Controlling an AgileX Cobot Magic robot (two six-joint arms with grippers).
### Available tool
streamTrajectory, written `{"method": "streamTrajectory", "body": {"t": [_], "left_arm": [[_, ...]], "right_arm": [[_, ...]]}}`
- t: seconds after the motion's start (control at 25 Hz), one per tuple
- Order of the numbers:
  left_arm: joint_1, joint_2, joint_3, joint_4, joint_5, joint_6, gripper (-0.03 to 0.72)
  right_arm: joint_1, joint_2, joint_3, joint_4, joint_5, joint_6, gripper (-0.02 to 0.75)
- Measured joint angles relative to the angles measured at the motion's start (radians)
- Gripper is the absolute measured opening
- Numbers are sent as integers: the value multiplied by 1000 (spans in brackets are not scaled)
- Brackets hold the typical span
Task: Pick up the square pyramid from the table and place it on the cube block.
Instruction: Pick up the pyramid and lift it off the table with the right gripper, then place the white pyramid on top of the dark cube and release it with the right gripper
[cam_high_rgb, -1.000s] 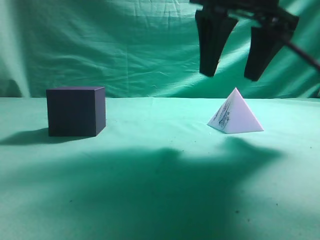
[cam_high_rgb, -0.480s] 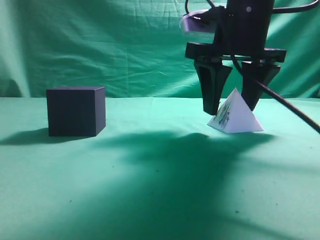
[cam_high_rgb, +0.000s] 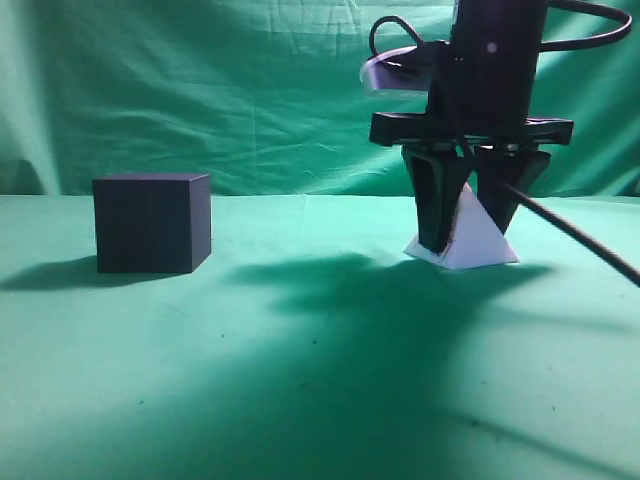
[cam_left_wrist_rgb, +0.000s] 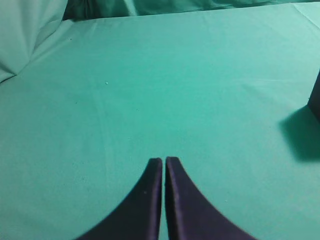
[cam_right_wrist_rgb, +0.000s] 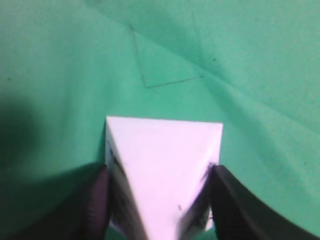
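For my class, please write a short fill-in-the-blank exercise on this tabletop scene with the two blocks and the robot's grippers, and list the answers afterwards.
1. The right gripper has one finger on each side of the white square ____.
2. In the exterior view, the cube block stands to the ____ of the square pyramid.
3. The fingers of the left gripper are ____, with nothing between them.
4. The cloth on the table is ____ in colour.

Answers: pyramid; left; shut; green
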Motion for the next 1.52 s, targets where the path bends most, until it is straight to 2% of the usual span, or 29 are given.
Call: {"method": "streamTrajectory", "body": {"t": [0.04, 0.44, 0.48, 0.6, 0.72, 0.92, 1.0, 1.16, 1.36, 1.52], "left_arm": [[0, 0, 0, 0, 0, 0, 0], [0, 0, 0, 0, 0, 0, 0], [0, 0, 0, 0, 0, 0, 0], [0, 0, 0, 0, 0, 0, 0], [0, 0, 0, 0, 0, 0, 0], [0, 0, 0, 0, 0, 0, 0], [0, 0, 0, 0, 0, 0, 0], [0, 0, 0, 0, 0, 0, 0], [0, 0, 0, 0, 0, 0, 0], [0, 0, 0, 0, 0, 0, 0]], "right_arm": [[0, 0, 0, -6, 0, 12, 364], [4, -24, -1, -83, 39, 74, 378], [4, -38, -1, -87, 43, 74, 352], [10, -91, -47, -87, 97, 59, 352], [60, -125, -147, -87, 177, 32, 352], [210, -113, -340, -73, 289, 20, 352], [279, -79, -413, -60, 304, 20, 352], [363, 21, -565, -25, 333, 19, 352], [390, 169, -708, 12, 371, 19, 352], [390, 242, -747, 16, 377, 19, 352]]}}
